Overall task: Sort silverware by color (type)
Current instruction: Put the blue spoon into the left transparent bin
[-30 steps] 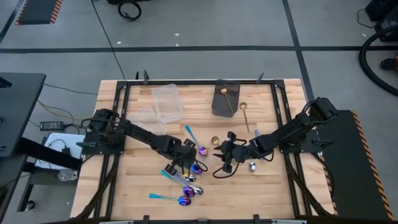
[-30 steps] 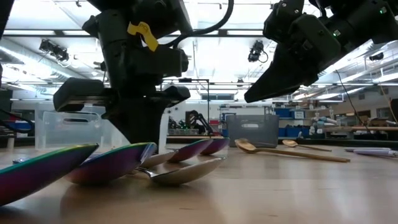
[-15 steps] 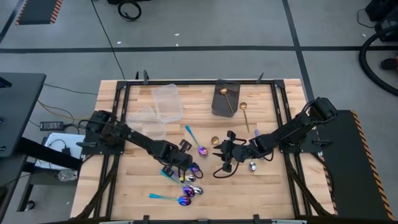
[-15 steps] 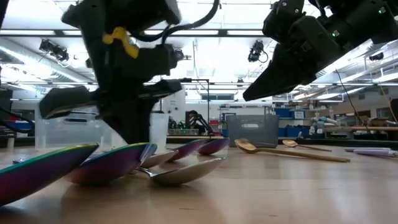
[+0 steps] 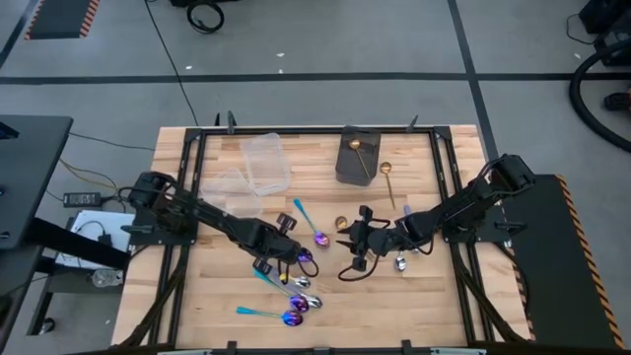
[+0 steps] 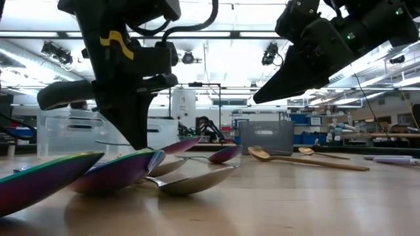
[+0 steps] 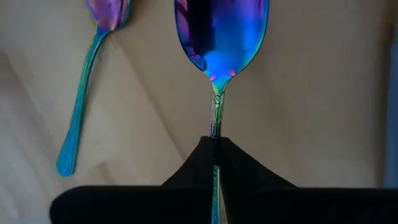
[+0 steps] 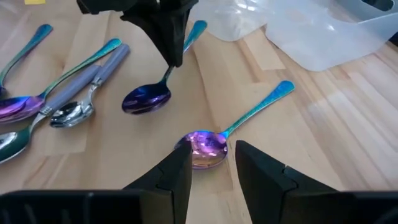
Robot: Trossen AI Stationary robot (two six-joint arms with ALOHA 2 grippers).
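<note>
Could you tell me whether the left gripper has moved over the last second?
Yes: the left gripper, shut on an iridescent teal-handled spoon, has drawn back toward its base, away from the dark grey box.

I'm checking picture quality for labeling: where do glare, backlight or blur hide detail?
Low view: bright ceiling lights silhouette both arms, and the nearest iridescent spoon is soft. Left wrist view: the held spoon mirrors a dark reflection. Right wrist view: glare on the clear tub.
</note>
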